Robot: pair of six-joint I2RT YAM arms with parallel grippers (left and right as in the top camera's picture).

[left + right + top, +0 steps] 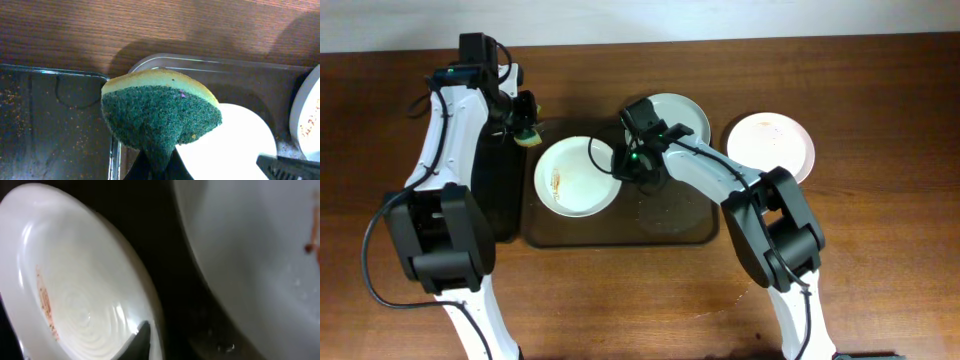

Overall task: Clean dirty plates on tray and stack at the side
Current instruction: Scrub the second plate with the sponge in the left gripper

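Observation:
A white plate [577,177] with a reddish stain lies on the left half of the dark tray [620,235]. My right gripper [623,165] is shut on its right rim. In the right wrist view one finger [143,339] lies inside the plate [75,290]. The other finger is hidden under the rim. My left gripper [523,118] is shut on a yellow and green sponge [529,136] over the tray's back left corner. In the left wrist view the sponge [160,110] hangs above the tray rim [200,62] and the plate [235,150].
A pale green plate [678,118] sits at the tray's back right and shows stained in the right wrist view [250,255]. A pinkish stained plate [770,146] lies on the table to the right. A black crumb-speckled tray [500,190] lies left of the main tray.

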